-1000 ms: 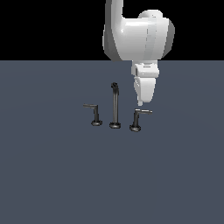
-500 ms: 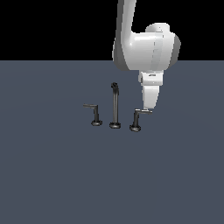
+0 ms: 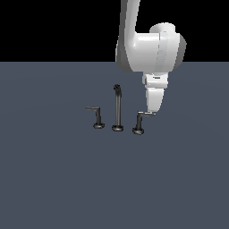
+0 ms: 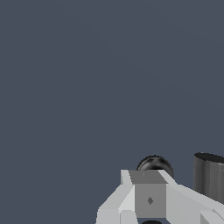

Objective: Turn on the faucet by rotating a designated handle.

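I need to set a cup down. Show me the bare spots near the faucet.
Bare table lies in front of the three bases and off the exterior view's left of the duller handle. It is crowded around the spout and the handle, where the gripper sits.

The faucet [image 3: 117,107] is a small dark three-piece set, its tall thin spout upright in the middle. The handle [image 3: 139,123], L-shaped with a silvery lever, stands at the exterior view's right of the spout.
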Robot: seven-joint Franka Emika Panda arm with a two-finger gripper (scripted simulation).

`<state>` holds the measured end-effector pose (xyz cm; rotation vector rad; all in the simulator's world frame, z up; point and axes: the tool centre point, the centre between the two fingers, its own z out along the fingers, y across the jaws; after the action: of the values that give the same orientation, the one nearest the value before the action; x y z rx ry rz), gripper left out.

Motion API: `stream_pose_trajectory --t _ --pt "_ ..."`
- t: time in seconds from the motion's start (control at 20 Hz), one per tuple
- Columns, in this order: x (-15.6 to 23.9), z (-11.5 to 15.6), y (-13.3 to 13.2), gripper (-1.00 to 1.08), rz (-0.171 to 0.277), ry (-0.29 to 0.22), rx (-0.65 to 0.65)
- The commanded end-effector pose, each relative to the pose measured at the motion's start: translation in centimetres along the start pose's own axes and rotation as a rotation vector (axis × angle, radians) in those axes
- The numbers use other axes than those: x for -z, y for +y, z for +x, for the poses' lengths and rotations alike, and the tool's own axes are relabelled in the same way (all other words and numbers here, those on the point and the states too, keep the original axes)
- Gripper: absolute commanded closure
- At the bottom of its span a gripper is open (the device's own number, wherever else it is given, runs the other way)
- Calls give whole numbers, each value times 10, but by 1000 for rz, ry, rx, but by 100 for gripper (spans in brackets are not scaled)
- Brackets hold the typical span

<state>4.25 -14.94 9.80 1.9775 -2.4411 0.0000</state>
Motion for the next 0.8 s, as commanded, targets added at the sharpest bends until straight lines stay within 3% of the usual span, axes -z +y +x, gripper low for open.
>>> stream_pose_trajectory --t 0.0,0.45,0.55,0.75 --pt "0 4 7 108 0 0 -1" --pt "0 17 34 108 0 0 -1" --pt "0 10 26 108 11 -2 7" --pt "0 8 39 108 8 -2 5"
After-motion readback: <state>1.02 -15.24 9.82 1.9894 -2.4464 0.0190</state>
